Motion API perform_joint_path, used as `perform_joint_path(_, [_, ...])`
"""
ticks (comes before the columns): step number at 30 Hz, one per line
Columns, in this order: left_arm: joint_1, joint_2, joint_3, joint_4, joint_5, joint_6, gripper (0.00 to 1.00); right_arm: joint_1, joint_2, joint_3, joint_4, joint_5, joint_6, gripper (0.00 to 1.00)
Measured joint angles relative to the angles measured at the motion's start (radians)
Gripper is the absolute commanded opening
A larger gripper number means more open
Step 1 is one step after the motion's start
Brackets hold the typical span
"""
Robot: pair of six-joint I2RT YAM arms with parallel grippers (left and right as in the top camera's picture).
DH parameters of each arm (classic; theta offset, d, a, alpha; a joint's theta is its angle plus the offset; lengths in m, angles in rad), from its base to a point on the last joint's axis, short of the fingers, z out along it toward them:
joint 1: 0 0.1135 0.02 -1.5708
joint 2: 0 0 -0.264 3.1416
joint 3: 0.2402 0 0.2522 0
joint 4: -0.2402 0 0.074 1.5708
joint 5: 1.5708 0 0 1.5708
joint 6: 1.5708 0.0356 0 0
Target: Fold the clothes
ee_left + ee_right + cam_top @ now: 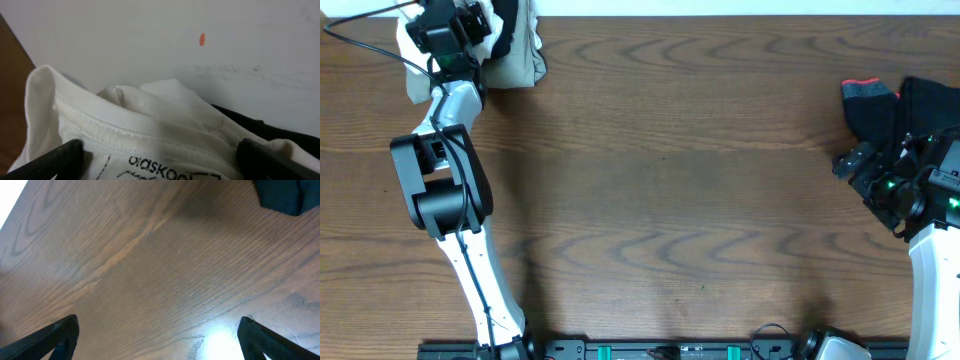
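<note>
One brown wood-grain table (670, 170) carries it all. The left gripper (160, 147), spread wide and holding nothing, straddles the collar of a wrinkled white cloth shirt (165, 115); black cloth (260, 127) lies beyond its right finger (280, 162). The right gripper (159, 324), equally wide and empty, faces bare wood, a black garment (282, 195) ahead-right. The neck print (155, 167) begins "oldskool"; an orange speck (202, 39) dots the white wall (125, 35).
</note>
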Motion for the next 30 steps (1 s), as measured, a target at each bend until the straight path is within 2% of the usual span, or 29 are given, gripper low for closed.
perform_joint_path(14, [0.064,-0.092,0.047,0.018,-0.046,-0.019,1.00,0.000,0.000,0.000,0.000,0.000,0.000,0.99])
perform_joint_path(21, [0.115,-0.091,0.048,0.022,-0.006,-0.045,1.00,0.000,0.000,0.000,0.000,0.000,0.000,0.99])
perform_joint_path(30, [0.103,-0.011,0.049,0.041,0.010,-0.059,1.00,0.000,0.000,0.000,0.000,0.000,0.000,0.99])
